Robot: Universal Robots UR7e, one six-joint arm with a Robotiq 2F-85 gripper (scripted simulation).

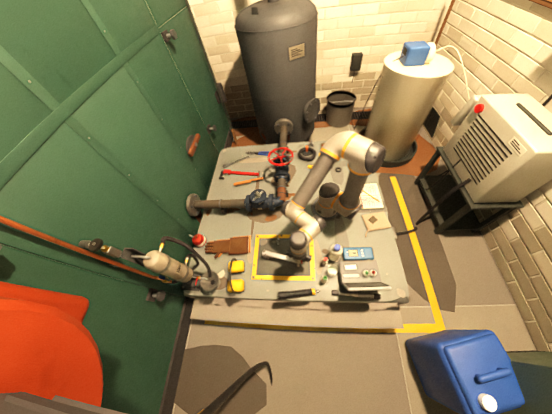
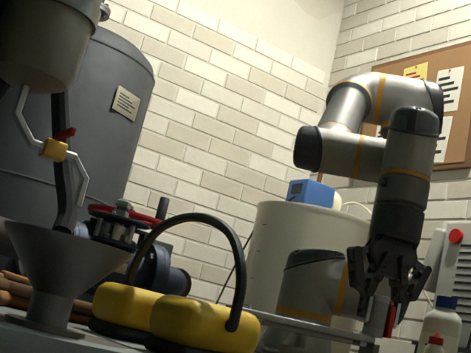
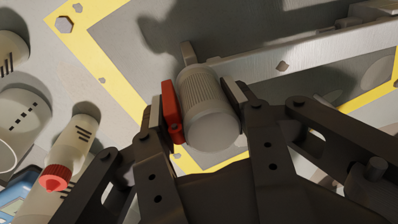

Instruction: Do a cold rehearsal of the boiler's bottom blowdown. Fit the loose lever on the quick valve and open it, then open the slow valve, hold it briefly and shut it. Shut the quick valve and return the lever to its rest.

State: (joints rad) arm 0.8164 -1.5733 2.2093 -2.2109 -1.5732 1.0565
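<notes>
Inside the yellow-bordered rest square (image 1: 283, 257) at the front of the grey deck lies the loose lever (image 1: 278, 257), a grey bar with a ribbed round grip (image 3: 207, 107) and a red tab (image 3: 172, 111) at its end. That grip sits between the fingers of my gripper (image 3: 194, 104), which is closed around it, low over the square. The quick valve (image 1: 261, 202), a blue body on the horizontal pipe, is further back. Behind it stands the slow valve with its red handwheel (image 1: 280, 156).
The green boiler wall (image 1: 95, 125) bounds the deck's left side. Small bottles (image 3: 66, 156) and a blue meter (image 1: 358, 253) lie right of the square, yellow ear muffs (image 1: 235, 274) and a brown glove (image 1: 229, 245) left of it. Hand tools lie near the handwheel.
</notes>
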